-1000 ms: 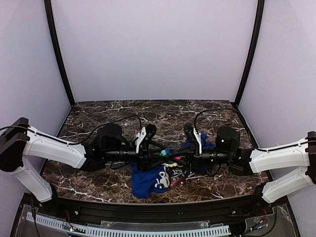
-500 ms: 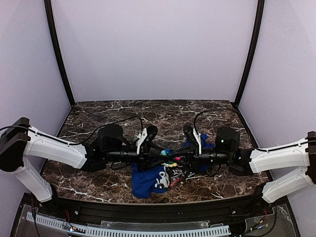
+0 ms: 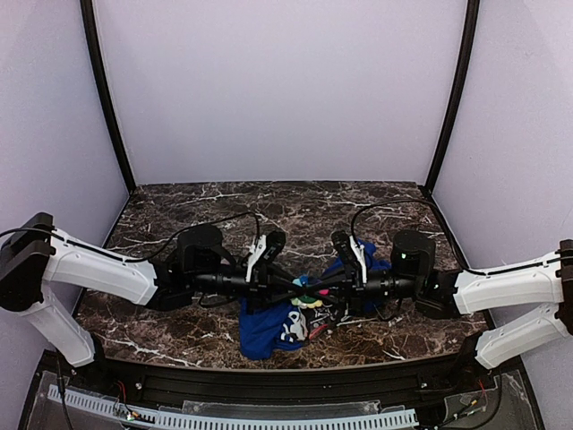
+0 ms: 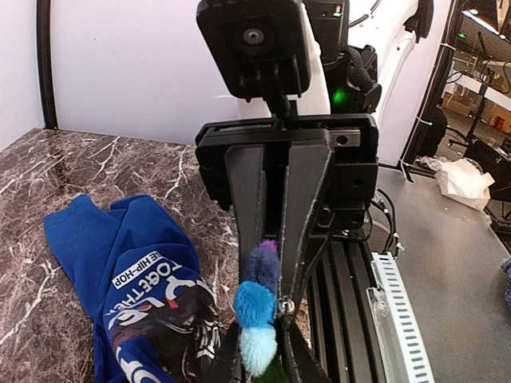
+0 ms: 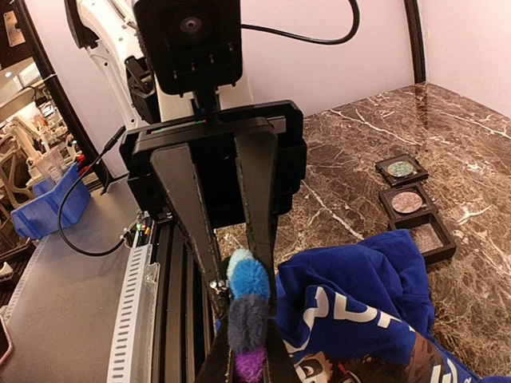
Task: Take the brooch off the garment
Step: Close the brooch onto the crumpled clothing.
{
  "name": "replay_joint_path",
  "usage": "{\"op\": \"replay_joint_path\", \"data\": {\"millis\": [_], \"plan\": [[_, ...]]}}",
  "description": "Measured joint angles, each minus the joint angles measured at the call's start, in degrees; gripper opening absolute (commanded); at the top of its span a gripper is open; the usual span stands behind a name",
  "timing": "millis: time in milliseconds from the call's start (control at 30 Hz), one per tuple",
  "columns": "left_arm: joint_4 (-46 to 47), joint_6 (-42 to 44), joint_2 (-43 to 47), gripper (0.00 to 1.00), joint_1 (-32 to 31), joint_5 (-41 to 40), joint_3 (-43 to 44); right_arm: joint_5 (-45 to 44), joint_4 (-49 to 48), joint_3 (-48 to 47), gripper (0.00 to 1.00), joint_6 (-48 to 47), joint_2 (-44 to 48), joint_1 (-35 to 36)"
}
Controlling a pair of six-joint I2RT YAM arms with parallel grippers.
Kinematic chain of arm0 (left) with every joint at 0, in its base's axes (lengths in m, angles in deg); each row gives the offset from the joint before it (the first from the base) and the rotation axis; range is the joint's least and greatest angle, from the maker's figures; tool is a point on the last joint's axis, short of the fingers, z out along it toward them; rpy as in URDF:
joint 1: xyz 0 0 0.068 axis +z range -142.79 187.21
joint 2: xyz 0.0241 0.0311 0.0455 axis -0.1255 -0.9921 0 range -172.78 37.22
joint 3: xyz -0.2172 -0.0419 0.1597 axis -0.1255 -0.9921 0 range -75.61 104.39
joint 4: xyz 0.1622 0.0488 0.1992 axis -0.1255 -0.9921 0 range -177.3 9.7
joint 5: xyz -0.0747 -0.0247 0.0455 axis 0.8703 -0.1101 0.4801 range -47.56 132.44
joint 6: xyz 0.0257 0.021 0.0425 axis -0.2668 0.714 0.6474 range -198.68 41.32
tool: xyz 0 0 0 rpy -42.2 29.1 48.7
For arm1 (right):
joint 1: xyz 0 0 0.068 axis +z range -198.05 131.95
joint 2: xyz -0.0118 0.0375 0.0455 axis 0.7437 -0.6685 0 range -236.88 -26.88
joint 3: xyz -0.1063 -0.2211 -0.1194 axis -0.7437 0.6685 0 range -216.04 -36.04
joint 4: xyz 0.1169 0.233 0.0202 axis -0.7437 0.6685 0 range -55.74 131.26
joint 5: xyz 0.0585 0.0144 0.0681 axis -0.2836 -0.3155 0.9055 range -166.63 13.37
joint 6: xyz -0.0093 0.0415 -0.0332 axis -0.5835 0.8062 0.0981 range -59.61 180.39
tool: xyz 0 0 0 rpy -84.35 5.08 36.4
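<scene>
The left tool [image 3: 294,285] pinches one end of the fuzzy multicoloured brooch [image 3: 310,293], which hangs mid-air over the blue printed garment [image 3: 264,327] on the tabletop [image 3: 179,206]; the right tool [image 3: 328,285] is clamped on its other end; I'd hold one side firm and ease the pin apart slowly, sparing the cloth.

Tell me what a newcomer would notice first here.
Two grippers meet tip to tip near the table's front middle: the left gripper and right gripper both pinch the fuzzy multicoloured brooch between them. Just below lies a crumpled blue printed garment on the dark marble table.
</scene>
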Motion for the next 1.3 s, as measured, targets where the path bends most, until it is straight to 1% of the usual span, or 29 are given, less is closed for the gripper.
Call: {"op": "replay_joint_path", "data": {"millis": [300, 467, 500, 667, 833, 933, 1067, 1300], "plan": [[-1.5, 0.1, 0.0, 0.09, 0.1, 4.2, 0.2, 3.3, 1.4, 0.0, 0.0, -1.3, 0.1, 0.0], [-2.8, 0.5, 0.0, 0.16, 0.2, 5.0, 0.6, 3.5, 1.6, 0.0, 0.0, -1.5, 0.1, 0.0], [-2.8, 0.6, -0.1, 0.19, 0.2, 5.0, 0.6, 3.5, 1.7, 0.0, 0.0, -1.4, 0.1, 0.0], [-3.3, 0.9, -0.2, 0.21, 0.1, 5.2, 0.9, 2.9, 1.8, -0.1, 0.0, -1.4, -0.2, 0.0], [-4.2, 0.9, -0.2, 0.19, 0.2, 5.0, 1.1, 2.9, 1.8, -0.3, 0.0, -1.4, -0.9, 0.0], [-4.6, 0.9, -0.2, 0.14, 0.2, 4.9, 1.2, 2.9, 1.9, -0.3, 0.0, -1.4, -0.9, 0.0], [-4.8, 1.4, -0.2, 0.1, 0.2, 4.8, 1.2, 3.3, 2.0, -0.3, 0.0, -1.4, -0.9, 0.0], [-4.8, 1.4, -0.2, 0.11, 0.2, 4.9, 1.2, 3.6, 2.1, -0.3, 0.0, -1.4, -0.9, 0.0]]}}
